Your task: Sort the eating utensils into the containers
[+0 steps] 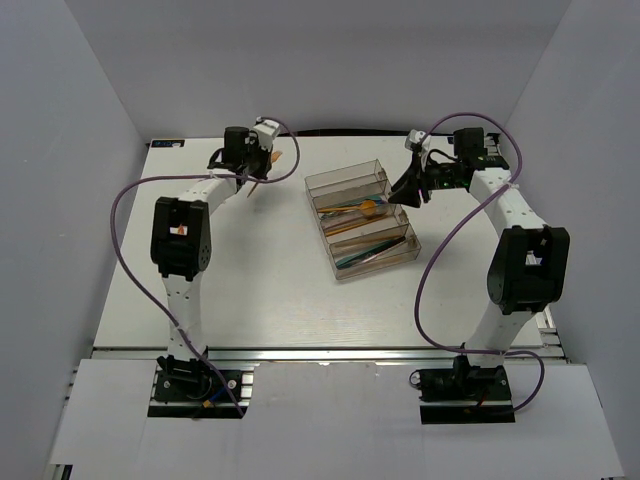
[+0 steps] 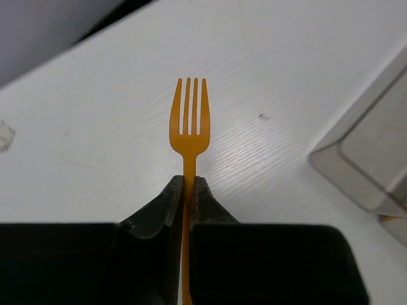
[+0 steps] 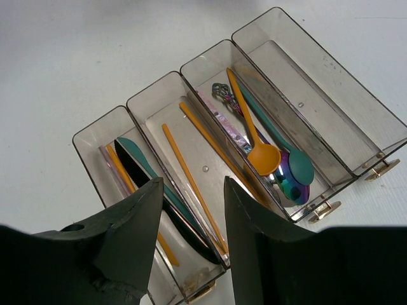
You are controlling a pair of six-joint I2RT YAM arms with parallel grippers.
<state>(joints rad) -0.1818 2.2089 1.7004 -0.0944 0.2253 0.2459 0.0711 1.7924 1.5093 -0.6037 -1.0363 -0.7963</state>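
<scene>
Left gripper (image 2: 189,190) is clamped on the handle of the orange fork (image 2: 189,121), tines pointing out over the white table (image 2: 286,57), left of the tray (image 3: 318,82) and clear of it. Right gripper (image 3: 193,187) hangs over the tray with jaws apart, gripping nothing. From my right wrist view, counting from the left: first compartment holds a teal knife (image 3: 137,155) and a black knife (image 3: 127,168), second two orange handles (image 3: 184,168), third an orange spoon (image 3: 262,155), teal spoon (image 3: 299,166) and iridescent spoon (image 3: 291,187).
</scene>
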